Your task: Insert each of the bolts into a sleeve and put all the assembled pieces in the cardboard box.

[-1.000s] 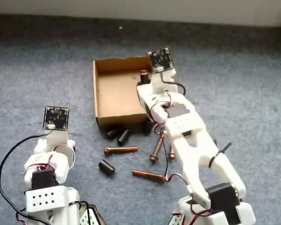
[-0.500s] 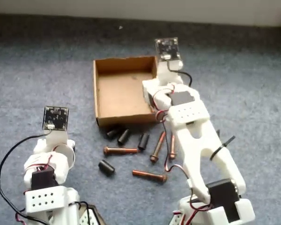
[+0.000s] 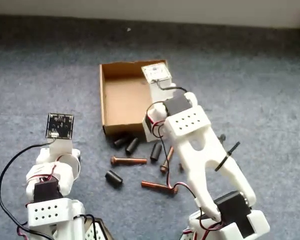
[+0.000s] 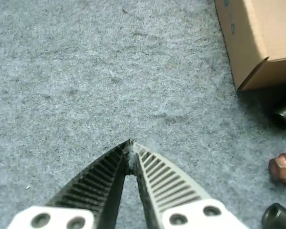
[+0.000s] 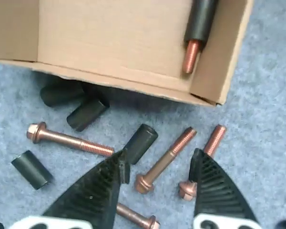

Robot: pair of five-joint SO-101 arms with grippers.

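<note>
Right jaws are hanging apart over 2 bolts (image 5: 164, 160) beside the cardboard box (image 5: 224, 57) holding 1 sleeved bolt (image 5: 199, 26); left jaws are resting together above the surface (image 4: 86, 71)

Light is soft and even, no hard shadows. Darkest patch runs along the cardboard box (image 5: 109, 38) outer wall on the arms' side and swallows two sleeves (image 5: 62, 93) (black on shadow). Box floor is evenly lit. The surface (image 3: 250, 75) beyond the box goes dimmer. Mild sheen on the bolts (image 5: 69, 139) beside the box, no glare.
</note>
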